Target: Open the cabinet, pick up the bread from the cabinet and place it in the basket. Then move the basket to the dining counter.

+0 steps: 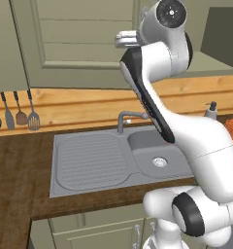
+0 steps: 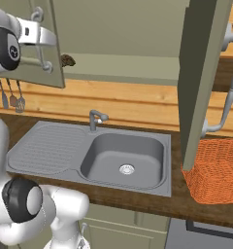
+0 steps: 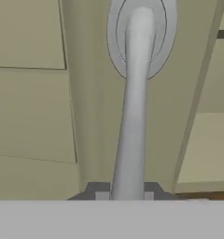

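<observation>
The cabinet-opening step is in hand. The gripper (image 3: 125, 193) is clamped on the silver bar handle (image 3: 132, 116) of the left door (image 2: 53, 58). The bread (image 2: 67, 60) is seen on the cabinet shelf; the basket (image 2: 213, 170) stands right of the sink (image 2: 123, 155). A wider outward swing of the door is judged necessary next.

Swung door (image 2: 203, 73) (basket (image 2: 216, 170) behind)

both cabinet (image 2: 206, 73) doors stand ajar, bread (image 2: 67, 60) inside (small, dark), basket (image 2: 216, 171) beside the sink (image 2: 123, 155).
</observation>
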